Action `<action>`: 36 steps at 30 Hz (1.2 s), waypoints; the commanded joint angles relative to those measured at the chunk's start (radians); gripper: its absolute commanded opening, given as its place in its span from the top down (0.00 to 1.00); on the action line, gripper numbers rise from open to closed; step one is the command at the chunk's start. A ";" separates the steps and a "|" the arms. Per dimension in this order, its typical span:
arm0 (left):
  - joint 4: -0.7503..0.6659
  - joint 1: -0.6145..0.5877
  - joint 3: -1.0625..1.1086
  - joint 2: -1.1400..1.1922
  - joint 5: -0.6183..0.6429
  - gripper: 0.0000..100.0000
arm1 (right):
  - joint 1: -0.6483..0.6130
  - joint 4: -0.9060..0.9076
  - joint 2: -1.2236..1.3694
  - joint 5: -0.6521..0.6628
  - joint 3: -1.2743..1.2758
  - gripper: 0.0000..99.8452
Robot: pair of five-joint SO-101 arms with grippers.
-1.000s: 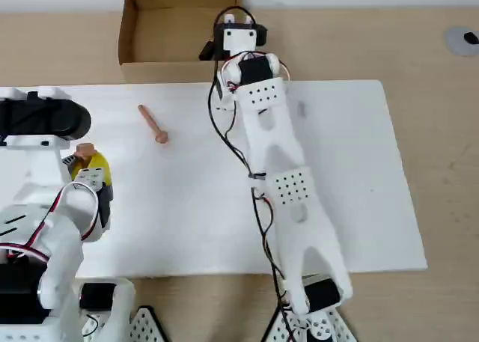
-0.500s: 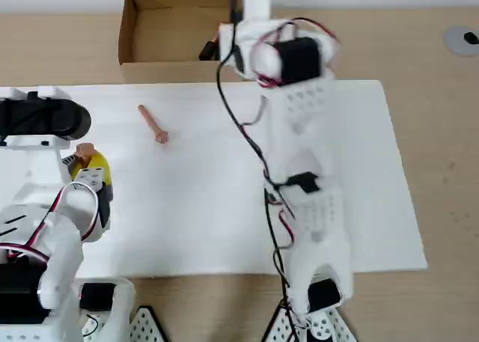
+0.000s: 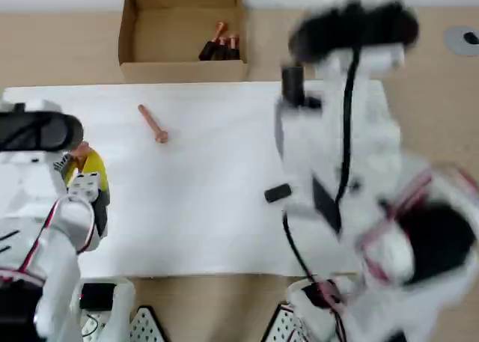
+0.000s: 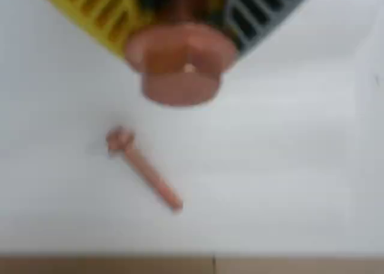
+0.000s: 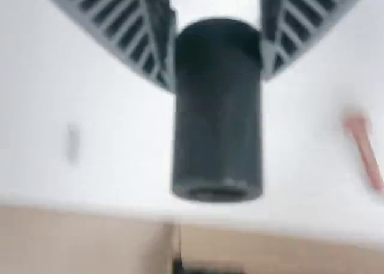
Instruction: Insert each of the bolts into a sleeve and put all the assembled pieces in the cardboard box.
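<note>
Looks like the mating step is what's being set up here. A bolt (image 4: 180, 64) is pinched in the left gripper (image 4: 183, 7) with its head sticking out and the shank hidden between the fingers. It's held over the near-left part of the white sheet (image 3: 202, 200). A black sleeve (image 5: 217, 112) is clamped in the right gripper (image 5: 217, 22) near the sheet's far edge, open end pointed away from the jaws. The two parts are well apart, so nothing's been inserted on this pair yet.

A few assembled pieces (image 3: 221, 46) are already sat in the cardboard box (image 3: 129, 35), and one loose bolt (image 3: 153, 123) is lying flat on the sheet between the box and the left gripper. Next up, bolt and sleeve would need to be brought together and lined up on one axis before any push is made. A tilt would probably get it jammed at the rim.
</note>
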 commanded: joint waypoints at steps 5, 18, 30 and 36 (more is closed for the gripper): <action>-0.101 0.071 -0.017 -0.068 0.066 0.99 | 0.019 -0.040 -0.286 0.089 0.547 0.99; -0.256 0.265 -0.026 -0.182 0.169 0.99 | -0.352 -0.686 -0.398 0.262 1.230 0.99; -0.227 0.281 0.025 -0.498 0.110 0.99 | -0.440 -1.765 -0.526 0.327 1.834 0.99; -0.272 0.281 0.101 -0.579 0.023 0.99 | -0.501 -2.090 -0.582 0.321 2.072 0.99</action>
